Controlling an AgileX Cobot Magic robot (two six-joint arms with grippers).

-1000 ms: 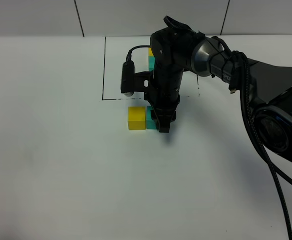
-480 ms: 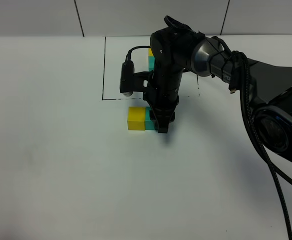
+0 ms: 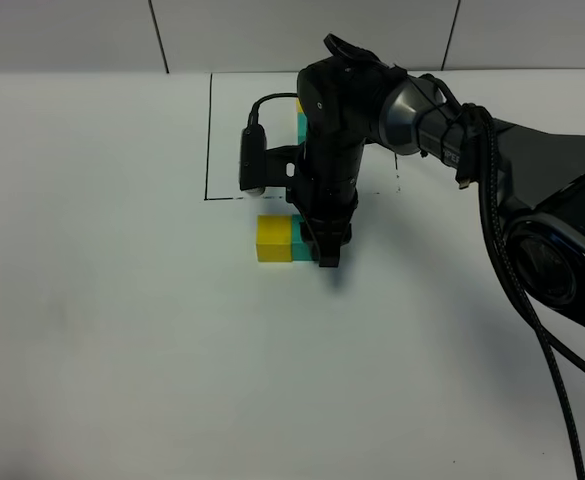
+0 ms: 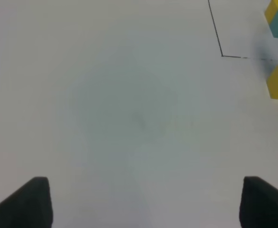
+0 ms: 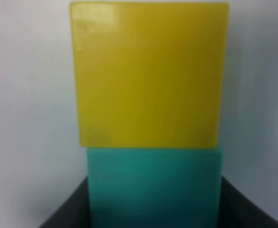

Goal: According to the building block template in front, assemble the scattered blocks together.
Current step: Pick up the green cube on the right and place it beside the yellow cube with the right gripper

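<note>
We read this as the joining step, close to its end. The right gripper [image 3: 322, 248] stands low over the table [image 3: 122, 350] with its jaws narrowed onto the teal cube [image 3: 299, 243], one finger against each side of it in the right wrist view (the contact looks flush, with no gap we can make out). Just past the jaw tips the yellow cube [image 3: 273, 238] sits face to face with the teal one, touching and squared up. Farther beyond the jaws, partly hidden by the arm, lies the building block template [image 3: 301, 112] inside its black outline [image 3: 210, 140]. The left gripper [image 4: 147, 204] hangs well apart, jaws spread wide and holding nothing. The pair seems to match the template, so the next move calls for easing the right jaws open and lifting straight up, lest a finger drag the teal cube from its partner.
</note>
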